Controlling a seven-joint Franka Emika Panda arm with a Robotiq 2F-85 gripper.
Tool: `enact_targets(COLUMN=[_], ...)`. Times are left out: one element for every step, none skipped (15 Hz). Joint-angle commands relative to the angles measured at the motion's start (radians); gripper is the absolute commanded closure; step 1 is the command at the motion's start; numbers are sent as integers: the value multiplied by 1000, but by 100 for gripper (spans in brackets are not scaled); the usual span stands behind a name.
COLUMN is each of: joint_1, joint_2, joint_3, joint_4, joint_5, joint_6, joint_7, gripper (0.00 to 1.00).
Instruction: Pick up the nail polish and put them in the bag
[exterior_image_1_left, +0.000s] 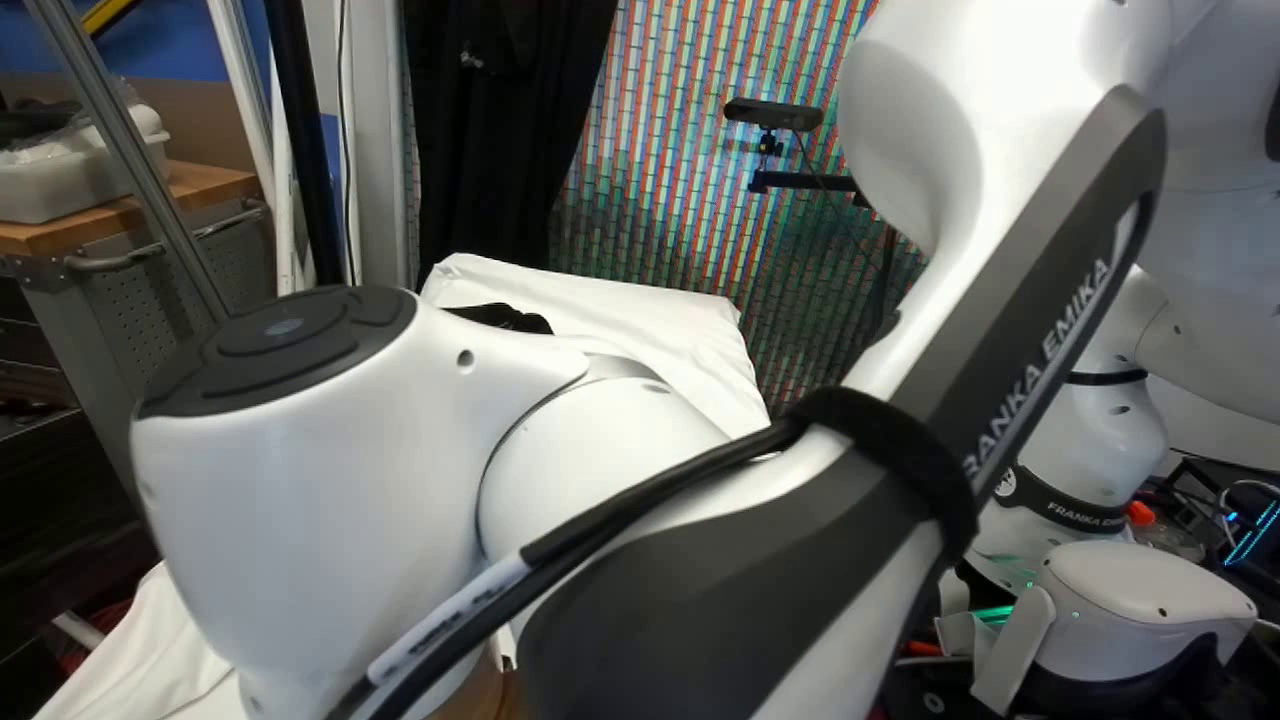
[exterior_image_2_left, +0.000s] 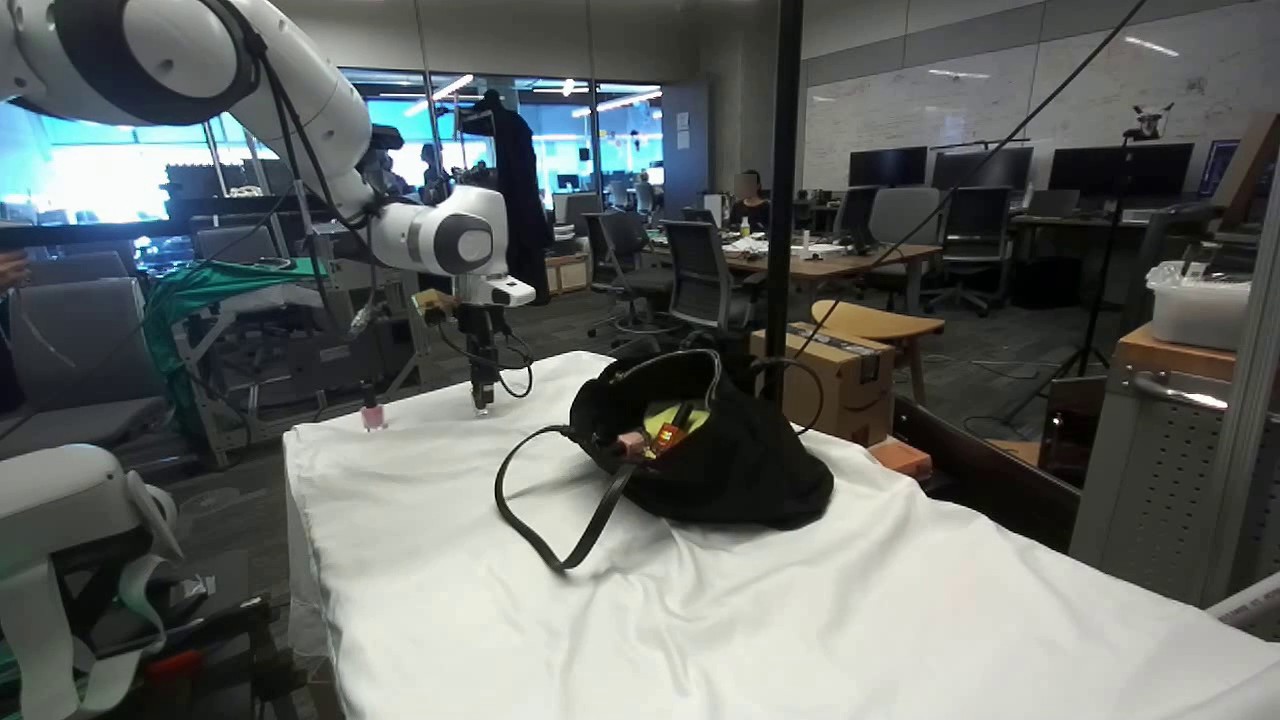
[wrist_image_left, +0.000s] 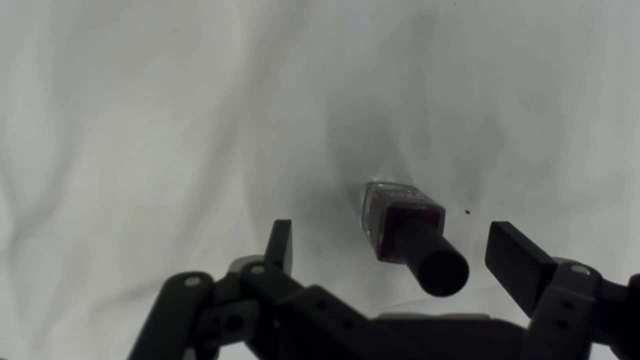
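Observation:
In the wrist view a nail polish bottle (wrist_image_left: 402, 225) stands upright on the white cloth, with a dark cap and clear glass. My gripper (wrist_image_left: 390, 247) is open around it, its fingers (wrist_image_left: 520, 265) apart from the bottle on both sides, the cap nearer the right one. An exterior view has the gripper (exterior_image_2_left: 484, 384) pointing down over that bottle (exterior_image_2_left: 482, 408). A pink nail polish (exterior_image_2_left: 373, 415) stands to its left, by the table edge. The black bag (exterior_image_2_left: 740, 470) lies with its mouth towards the gripper; inside show a red bottle (exterior_image_2_left: 668, 437) and a pinkish one (exterior_image_2_left: 630, 443).
A looped bag handle (exterior_image_2_left: 540, 545) lies on the white-covered table (exterior_image_2_left: 450, 620). A black pole (exterior_image_2_left: 783, 200) rises behind the bag. The arm's large white link (exterior_image_1_left: 300, 480) blocks most of the table in an exterior view, where a black bit of the bag (exterior_image_1_left: 505, 318) peeks out.

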Motion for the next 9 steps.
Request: enact_targets(joint_1=[19,19,19,20,21,22,23,24,24], joint_2=[55,64,72,80,87,93,99,102,106], joint_3=[-22,-22,-23,-25,-26,-27,-28,-29,-29], joint_4=[76,83,90,97,102,107,110,111,113], joint_5=[1,2,2,1,0,0,-1,-1,-1], joint_6=[0,-3,-5,-8,-9,-11,-9,-9,-10], joint_7=[21,20,19,20,19,19,18,18,17], gripper=[0,0,0,0,0,0,0,0,0])
